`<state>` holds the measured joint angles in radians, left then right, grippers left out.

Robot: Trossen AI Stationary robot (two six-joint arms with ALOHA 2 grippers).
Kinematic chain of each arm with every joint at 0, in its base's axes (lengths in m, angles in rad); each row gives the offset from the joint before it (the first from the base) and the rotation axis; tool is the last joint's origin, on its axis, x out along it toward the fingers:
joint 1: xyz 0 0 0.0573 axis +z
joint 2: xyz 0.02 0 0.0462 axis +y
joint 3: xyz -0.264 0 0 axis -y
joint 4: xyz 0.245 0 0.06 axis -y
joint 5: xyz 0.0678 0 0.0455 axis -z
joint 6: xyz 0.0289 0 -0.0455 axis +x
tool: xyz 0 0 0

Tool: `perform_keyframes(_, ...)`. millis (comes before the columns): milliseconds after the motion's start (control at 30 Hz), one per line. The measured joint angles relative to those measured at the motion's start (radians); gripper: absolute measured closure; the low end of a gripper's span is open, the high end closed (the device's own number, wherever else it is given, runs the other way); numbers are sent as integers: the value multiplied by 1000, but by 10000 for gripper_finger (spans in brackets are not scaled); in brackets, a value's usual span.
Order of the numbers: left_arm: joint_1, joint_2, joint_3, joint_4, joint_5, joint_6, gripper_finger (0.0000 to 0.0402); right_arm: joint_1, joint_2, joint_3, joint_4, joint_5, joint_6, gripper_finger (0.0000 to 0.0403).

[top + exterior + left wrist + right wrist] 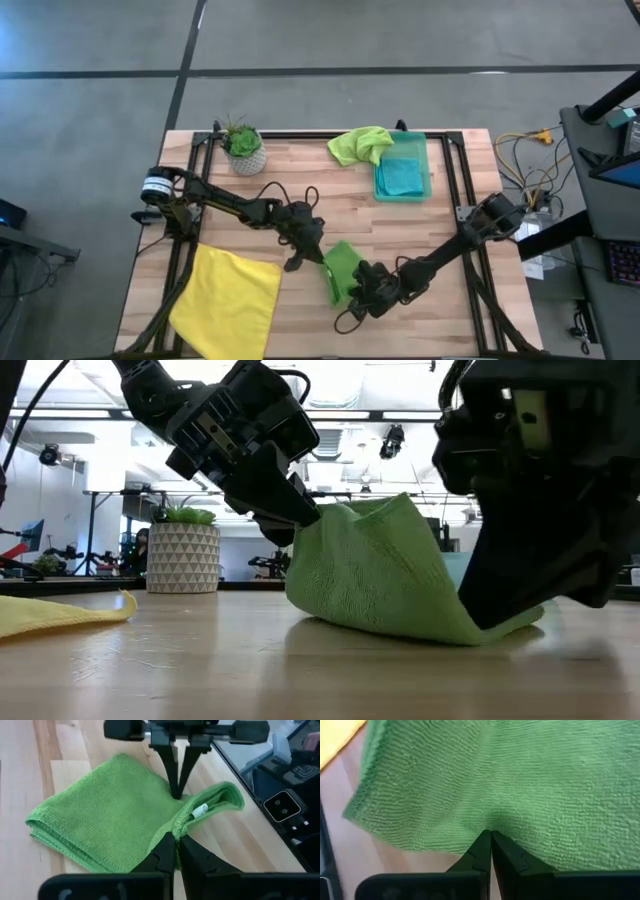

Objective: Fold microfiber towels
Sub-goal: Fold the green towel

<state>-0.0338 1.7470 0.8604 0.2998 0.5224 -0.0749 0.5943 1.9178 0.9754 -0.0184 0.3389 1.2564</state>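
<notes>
1. I see the table, light wood, under both arms.
2. The yellow towel lies flat, well apart from the left jaws.
3. The green towel is folded between the two grippers, one edge lifted.
4. A second green towel hangs on the bin; a teal towel lies inside.
5. My left gripper is pressed together, pinching the green towel's lifted edge.
6. My right gripper is pressed together, pinching the opposite edge.
</notes>
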Motion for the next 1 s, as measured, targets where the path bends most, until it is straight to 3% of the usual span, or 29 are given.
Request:
perform_keyframes(133, 0, 0, 0, 39, 0, -37, 401, -14, 11, 14, 7, -66, -13, 394)
perform_keyframes(433, 1, -8, 3, 91, -3, -81, 401, 50, -112, 12, -131, 25, 47, 394)
perform_keyframes(533, 1, -8, 8, 91, -51, -98, 401, 76, -129, 13, -150, 40, 63, 394)
perform_keyframes(700, 6, -8, 6, 88, -188, -179, 401, 132, -147, 39, -151, 170, 98, 394)
perform_keyframes(833, 6, 12, 6, 129, -224, -228, 401, 177, -152, 74, -172, 303, 93, 394)
perform_keyframes(1000, 6, 50, 7, 214, -227, -261, 401, 181, -143, 112, -404, 347, 239, 394)
